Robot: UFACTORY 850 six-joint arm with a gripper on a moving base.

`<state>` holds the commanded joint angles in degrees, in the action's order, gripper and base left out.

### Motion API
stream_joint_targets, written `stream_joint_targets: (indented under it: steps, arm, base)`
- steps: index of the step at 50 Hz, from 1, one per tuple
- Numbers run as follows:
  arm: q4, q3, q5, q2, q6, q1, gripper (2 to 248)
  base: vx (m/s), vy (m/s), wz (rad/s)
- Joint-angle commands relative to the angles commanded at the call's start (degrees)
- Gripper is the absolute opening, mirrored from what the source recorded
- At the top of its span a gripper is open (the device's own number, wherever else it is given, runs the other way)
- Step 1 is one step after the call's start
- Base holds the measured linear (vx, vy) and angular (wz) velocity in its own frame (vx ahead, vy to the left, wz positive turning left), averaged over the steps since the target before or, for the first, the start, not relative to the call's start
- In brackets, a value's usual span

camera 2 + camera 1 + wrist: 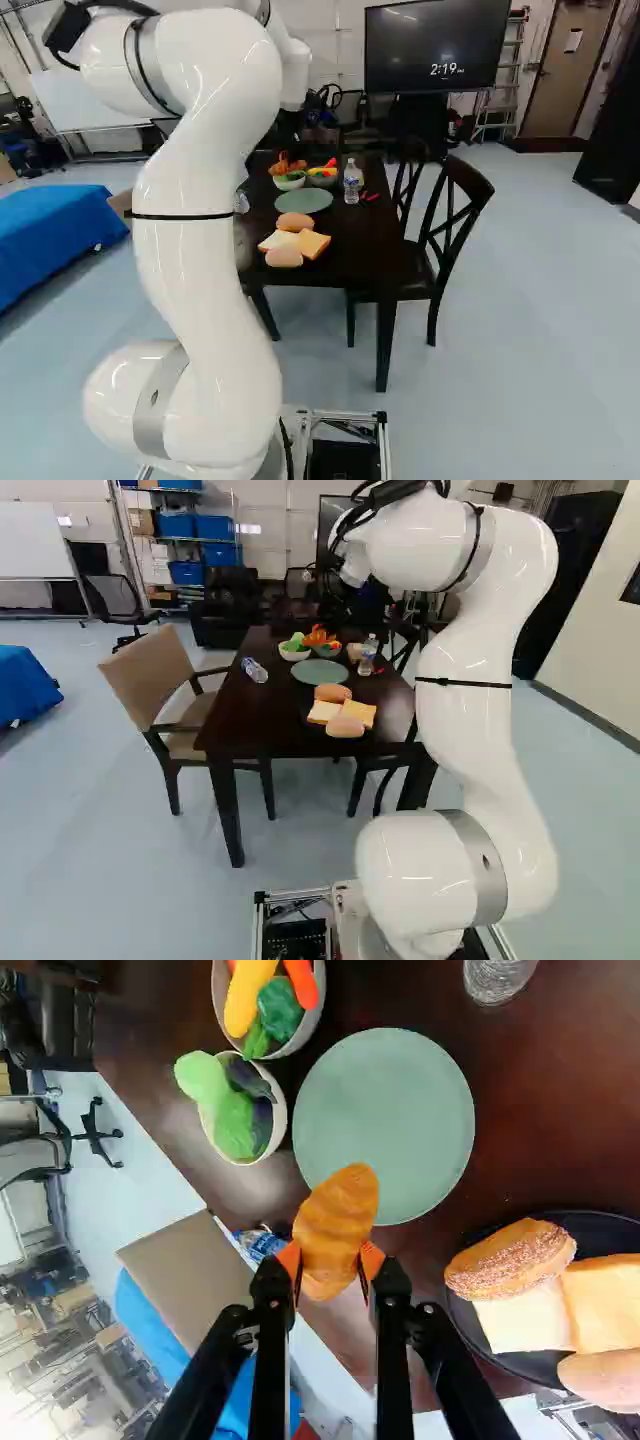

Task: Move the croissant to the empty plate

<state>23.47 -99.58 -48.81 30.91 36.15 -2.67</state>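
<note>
Pincer (318, 634) narrowed on the croissant (338, 1222), it holds the pastry from two sides between its orange pads (290, 1258), up above the table (560, 1110). Seen from the wrist, the croissant overlaps the edge of the green plate (385, 1120), which has two bowls of vegetables close by and, on another side, a black plate (515, 1362) bearing rolls and bread slices (605, 1305).

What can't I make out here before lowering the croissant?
Croissant: far side, turned away from the wrist view.
Black plate: partly cut off by the wrist view's edge.
Standing bottle: partly cut off there too.
Tan chair: mostly hidden in the right base view by the arm.
</note>
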Motion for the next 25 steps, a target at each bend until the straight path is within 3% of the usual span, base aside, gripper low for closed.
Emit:
stream_joint_targets:
  steps: [25]
  arm:
    - [-2.4, 0.2, 3.4, 2.8, 0.0, 0.0, 92]
  base:
    - [0.0, 0.0, 0.0]
